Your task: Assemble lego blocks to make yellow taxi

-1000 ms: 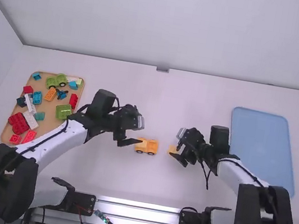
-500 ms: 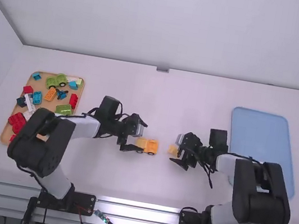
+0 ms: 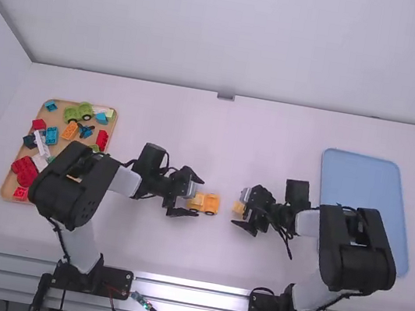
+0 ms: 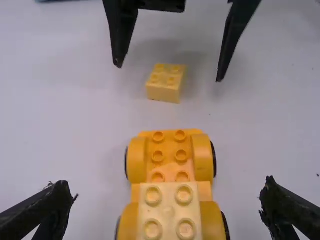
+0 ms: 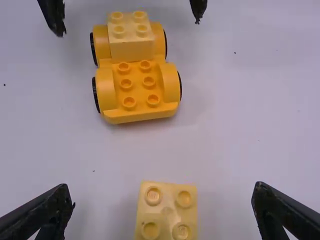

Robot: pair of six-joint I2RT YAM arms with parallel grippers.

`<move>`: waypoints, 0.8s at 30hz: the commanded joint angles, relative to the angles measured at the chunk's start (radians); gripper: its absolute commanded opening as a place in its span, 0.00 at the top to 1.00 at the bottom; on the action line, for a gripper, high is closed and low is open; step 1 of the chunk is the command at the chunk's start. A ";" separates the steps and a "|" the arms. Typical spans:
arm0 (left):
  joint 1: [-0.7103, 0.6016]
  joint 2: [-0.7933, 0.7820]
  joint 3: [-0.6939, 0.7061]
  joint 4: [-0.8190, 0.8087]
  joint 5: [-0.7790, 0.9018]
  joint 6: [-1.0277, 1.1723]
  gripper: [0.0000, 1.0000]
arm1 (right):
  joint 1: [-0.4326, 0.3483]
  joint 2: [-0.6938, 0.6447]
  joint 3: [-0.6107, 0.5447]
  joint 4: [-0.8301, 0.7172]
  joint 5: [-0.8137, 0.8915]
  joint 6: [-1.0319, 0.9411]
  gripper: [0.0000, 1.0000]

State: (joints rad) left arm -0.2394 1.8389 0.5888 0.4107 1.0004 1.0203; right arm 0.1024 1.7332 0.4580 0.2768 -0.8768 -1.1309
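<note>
High view has left gripper (image 3: 199,199), its fingers apart at both sides of yellow car base (image 4: 169,155); right gripper (image 3: 239,207) also spreads fingers, small yellow block (image 5: 167,212) between; both things are on table (image 3: 123,241).

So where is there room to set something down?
Bare table stretches beyond the left arm and right arm, between the tan tray and blue tray; more lies between the arms, toward the camera. Mid-table's crowded: left gripper at the wheeled base, right gripper at the loose yellow block.
</note>
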 commanded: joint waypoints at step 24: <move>-0.002 0.014 -0.072 0.150 0.029 -0.152 0.01 | -0.004 0.075 0.032 -0.016 0.017 0.008 0.28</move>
State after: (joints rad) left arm -0.2394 1.8477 0.5125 0.5640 1.0023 0.8711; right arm 0.0998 1.7969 0.4675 0.2691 -0.8536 -1.1263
